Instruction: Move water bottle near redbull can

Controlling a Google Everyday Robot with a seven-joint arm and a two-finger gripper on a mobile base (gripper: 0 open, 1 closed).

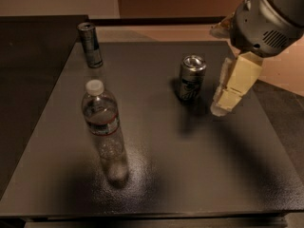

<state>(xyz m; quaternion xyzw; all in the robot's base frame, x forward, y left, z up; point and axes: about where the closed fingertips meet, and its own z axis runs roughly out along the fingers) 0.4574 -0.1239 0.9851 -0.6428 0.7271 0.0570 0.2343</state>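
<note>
Since water bottle (102,120) stands upright well left of gripper (221,106), nearer the camera than the silver can (192,78), reach goes leftward; gripper open/closed: open.

Three things are seen standing on the table (199,184). Bearings are taken from table centre. Bottle (102,122) is placed at 8 o'clock, toward the left edge. Redbull can (90,45) is placed at 11 o'clock, by the far left corner, well apart from the bottle. Wider can (192,78) is placed at 1 o'clock. Gripper (230,91) is held above the table at 2 o'clock, just right of the wider can.
</note>
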